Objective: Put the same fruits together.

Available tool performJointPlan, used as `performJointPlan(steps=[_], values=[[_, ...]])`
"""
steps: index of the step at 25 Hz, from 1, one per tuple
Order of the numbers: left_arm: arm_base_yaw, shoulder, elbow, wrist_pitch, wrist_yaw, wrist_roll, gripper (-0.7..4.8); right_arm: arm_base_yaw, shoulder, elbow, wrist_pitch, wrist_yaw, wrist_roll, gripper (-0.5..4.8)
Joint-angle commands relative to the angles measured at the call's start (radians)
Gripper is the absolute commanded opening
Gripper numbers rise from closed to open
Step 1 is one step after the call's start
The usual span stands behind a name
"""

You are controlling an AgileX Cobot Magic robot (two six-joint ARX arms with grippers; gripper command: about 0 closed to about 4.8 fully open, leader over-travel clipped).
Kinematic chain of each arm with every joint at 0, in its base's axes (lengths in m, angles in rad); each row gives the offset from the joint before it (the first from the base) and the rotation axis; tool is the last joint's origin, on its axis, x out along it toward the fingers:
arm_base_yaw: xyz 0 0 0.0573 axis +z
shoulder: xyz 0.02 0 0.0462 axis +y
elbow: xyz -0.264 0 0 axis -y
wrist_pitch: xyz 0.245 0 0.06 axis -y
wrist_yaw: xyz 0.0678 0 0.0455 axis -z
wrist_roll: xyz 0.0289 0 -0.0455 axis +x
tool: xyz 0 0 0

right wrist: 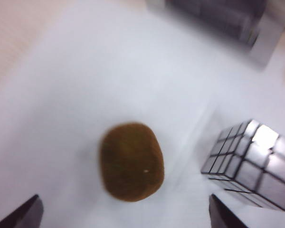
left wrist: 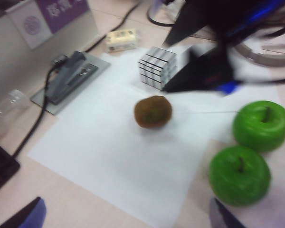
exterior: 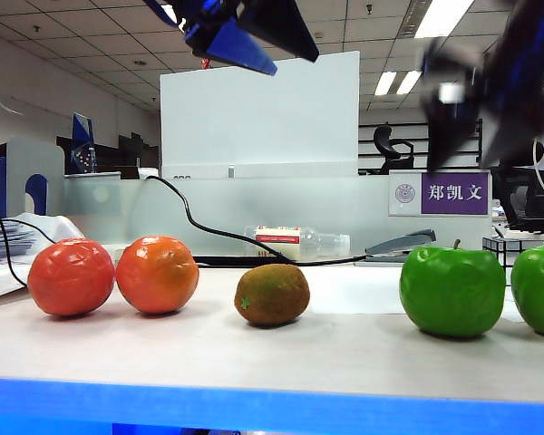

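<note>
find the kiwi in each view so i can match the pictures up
Exterior view: the kiwi sits mid-table, between the oranges and the green apples.
Left wrist view: the kiwi lies on the white paper, near the black-and-white cube, with both apples off to one side.
Right wrist view: the kiwi lies on the paper beside the cube.
Shared landmark: the cube appears next to the kiwi in both wrist views.

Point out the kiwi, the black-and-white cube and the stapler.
kiwi (right wrist: 131, 161), right wrist view, middle of its brown skin.
black-and-white cube (left wrist: 156, 67), left wrist view, front face.
stapler (left wrist: 69, 76), left wrist view, grey top arm.
</note>
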Motion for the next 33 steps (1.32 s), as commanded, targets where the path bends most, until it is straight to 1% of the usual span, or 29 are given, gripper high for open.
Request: performJointPlan(steps=[1, 7, 10, 12, 14, 16, 21, 33], values=[[0.003, -0.032, 0.003, -0.03, 0.003, 0.006, 4.79, -0.011, 0.08, 0.023, 0.063, -0.014, 0.0, 4.79], [0.004, -0.073, 0.003, -0.041, 0.002, 0.005, 4.79, -0.039, 0.152, 0.024, 0.115, -0.037, 0.001, 4.79], [0.022, -0.09, 0.003, -0.042, 0.002, 0.006, 4.79, -0.047, 0.158, 0.023, 0.125, -0.037, 0.001, 4.79], [0.027, -0.096, 0.003, -0.041, 0.002, 0.002, 4.79, -0.047, 0.159, 0.023, 0.129, -0.039, 0.001, 4.79], [0.042, -0.101, 0.003, -0.042, 0.003, 0.002, 4.79, -0.047, 0.161, 0.023, 0.131, -0.068, 0.001, 4.79], [0.058, -0.106, 0.003, -0.044, 0.006, 0.001, 4.79, -0.047, 0.166, 0.023, 0.136, -0.066, 0.001, 4.79], [0.068, -0.124, 0.003, -0.046, 0.007, -0.001, 4.79, -0.046, 0.191, 0.023, 0.128, -0.068, 0.005, 4.79], [0.097, -0.163, 0.003, -0.045, 0.008, 0.002, 4.79, -0.03, 0.257, 0.023, 0.135, -0.109, 0.009, 4.79]])
